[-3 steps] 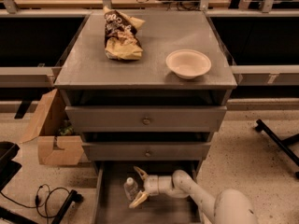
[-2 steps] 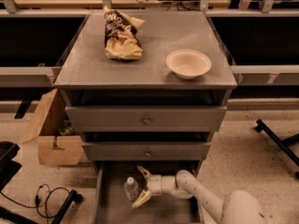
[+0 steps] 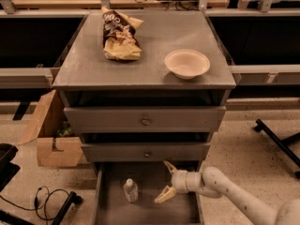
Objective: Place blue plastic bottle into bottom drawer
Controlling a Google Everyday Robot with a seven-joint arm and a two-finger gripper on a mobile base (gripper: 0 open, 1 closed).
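The grey three-drawer cabinet [image 3: 154, 36] rises behind and above the pale two-finger gripper [image 3: 161, 182]. Its wide, shallow grey bottom drawer [image 3: 149, 213] is pulled open, and the gripper hangs over its right half, fingers spread wide apart with nothing between them. A brown cardboard box [image 3: 52, 137] sits on the floor far to the gripper's left. The white robot arm [image 3: 227, 191] reaches in from its right. Well above the gripper, on the cabinet top, lie a crumpled brown-and-yellow snack bag [image 3: 119, 37] and a round cream bowl [image 3: 187, 63]. The small clear blue plastic bottle [image 3: 131, 190] stands upright on the drawer floor just left of the gripper, not touching it.
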